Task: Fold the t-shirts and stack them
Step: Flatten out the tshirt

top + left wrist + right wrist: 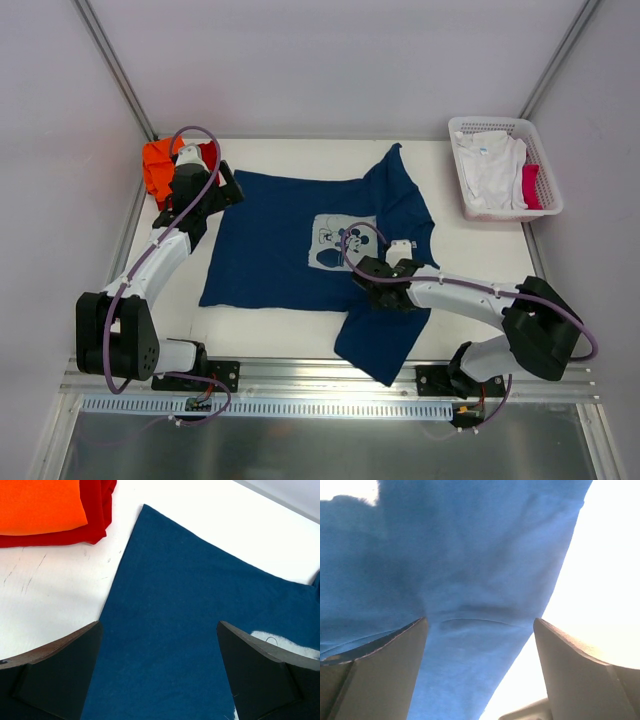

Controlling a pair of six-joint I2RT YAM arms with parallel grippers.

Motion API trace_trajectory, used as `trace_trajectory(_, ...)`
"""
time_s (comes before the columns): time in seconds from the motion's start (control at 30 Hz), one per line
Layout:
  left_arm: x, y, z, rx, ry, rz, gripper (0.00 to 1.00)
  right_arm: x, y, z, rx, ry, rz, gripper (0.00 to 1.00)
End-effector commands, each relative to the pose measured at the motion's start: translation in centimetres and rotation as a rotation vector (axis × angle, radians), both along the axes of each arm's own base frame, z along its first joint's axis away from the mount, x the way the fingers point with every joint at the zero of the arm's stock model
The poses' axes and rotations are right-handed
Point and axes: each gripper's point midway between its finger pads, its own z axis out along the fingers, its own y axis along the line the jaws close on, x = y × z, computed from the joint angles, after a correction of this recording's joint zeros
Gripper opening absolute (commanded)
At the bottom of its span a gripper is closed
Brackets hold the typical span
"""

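Observation:
The navy t-shirt (pixel 270 250) lies spread flat mid-table with its pale mouse print (pixel 335 243) facing up. My left gripper (pixel 230 188) hovers open over the shirt's far left corner. In the left wrist view, navy cloth (pixel 200 605) fills the gap of the left gripper (pixel 160 670), untouched. My right gripper (pixel 362 280) stands open over the shirt near its near sleeve. The right wrist view has blue cloth (pixel 470 555) below the open right gripper (pixel 480 670). A folded orange t-shirt (pixel 35 505) rests on a folded red one (pixel 95 510) at the far left corner.
A white lattice basket (pixel 548 190) at the far right holds a white t-shirt (pixel 490 165) and a red cloth (pixel 531 185). The orange and red stack (pixel 157 165) sits just behind the left arm. Bare white table (pixel 480 260) shows right of the navy shirt.

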Motion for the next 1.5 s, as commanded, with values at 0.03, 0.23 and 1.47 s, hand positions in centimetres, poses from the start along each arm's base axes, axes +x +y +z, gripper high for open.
trace_trajectory(0.03, 0.7, 0.5, 2.2, 0.017, -0.053, 0.012, 0.99, 0.2, -2.8, 2.4, -0.157, 0.017, -0.007, 0.91)
trace_trajectory(0.23, 0.5, 0.8, 2.2, 0.013, -0.055, 0.016, 0.99, 0.2, -3.7, 2.1, -0.178, 0.048, -0.037, 0.92)
trace_trajectory(1.47, 0.6, 1.0, 1.4, 0.011, -0.039, 0.013, 0.99, 4.2, 11.8, -1.5, 0.258, 0.063, 0.24, 0.91)
